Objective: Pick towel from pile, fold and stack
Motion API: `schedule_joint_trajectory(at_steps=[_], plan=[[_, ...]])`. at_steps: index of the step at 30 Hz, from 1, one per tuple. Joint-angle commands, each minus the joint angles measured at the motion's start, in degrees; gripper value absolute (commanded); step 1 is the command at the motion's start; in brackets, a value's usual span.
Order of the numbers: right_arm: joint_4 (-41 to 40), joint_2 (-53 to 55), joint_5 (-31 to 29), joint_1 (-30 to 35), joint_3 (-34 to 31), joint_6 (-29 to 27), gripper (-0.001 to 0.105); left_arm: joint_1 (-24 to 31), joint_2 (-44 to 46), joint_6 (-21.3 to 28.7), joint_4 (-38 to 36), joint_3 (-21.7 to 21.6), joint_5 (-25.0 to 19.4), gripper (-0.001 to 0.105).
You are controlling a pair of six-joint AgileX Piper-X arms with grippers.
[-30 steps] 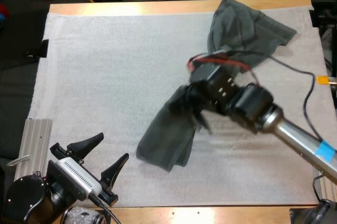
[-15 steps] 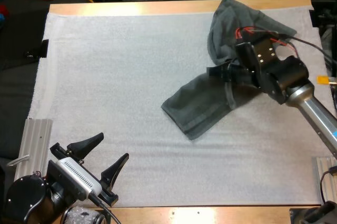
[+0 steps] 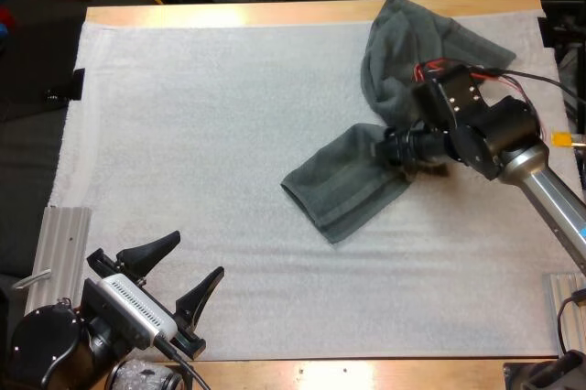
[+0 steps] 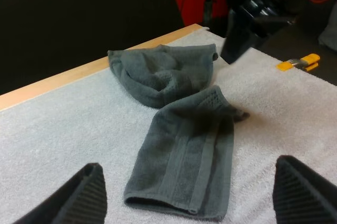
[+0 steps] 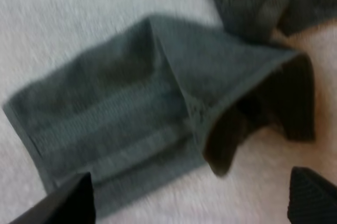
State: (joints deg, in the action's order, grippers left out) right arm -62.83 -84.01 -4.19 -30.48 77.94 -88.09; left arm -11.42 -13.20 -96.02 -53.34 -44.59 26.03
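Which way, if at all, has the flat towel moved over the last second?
Yes. The flat towel shifted right and farther back on the mat, closing on the crumpled towel, which stayed put.

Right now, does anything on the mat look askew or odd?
The folded towel lies slanted, and its end by the open right end effector humps up, gaping instead of flat.

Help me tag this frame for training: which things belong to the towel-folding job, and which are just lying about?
Job: flat towel; crumpled towel beyond it; right gripper, open above the flat towel's end; left gripper, open, at the near edge.
Lying about: ribbed metal plate by the white mat's near-left corner.
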Motion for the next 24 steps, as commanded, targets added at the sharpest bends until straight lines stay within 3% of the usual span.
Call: schedule_joint_trajectory(at_steps=[1,12,19,24], plan=[[-1.7,0.51,-0.32,0.22,0.17,-0.78,0.071,-0.2,-0.13,-0.54,0.51,-0.31,0.41,0.063],[-2.98,4.81,-2.82,0.22,-4.61,-2.18,0.071,-0.2,-0.13,-0.54,0.51,-0.31,0.41,0.063],[0.68,6.84,-2.05,0.12,-10.63,-9.21,0.071,-0.2,-0.13,-0.54,0.51,-0.31,0.82,0.063],[4.87,6.36,-1.98,0.12,-13.73,-11.15,0.071,-0.2,-0.13,-0.54,0.51,-0.31,0.8,0.063]])
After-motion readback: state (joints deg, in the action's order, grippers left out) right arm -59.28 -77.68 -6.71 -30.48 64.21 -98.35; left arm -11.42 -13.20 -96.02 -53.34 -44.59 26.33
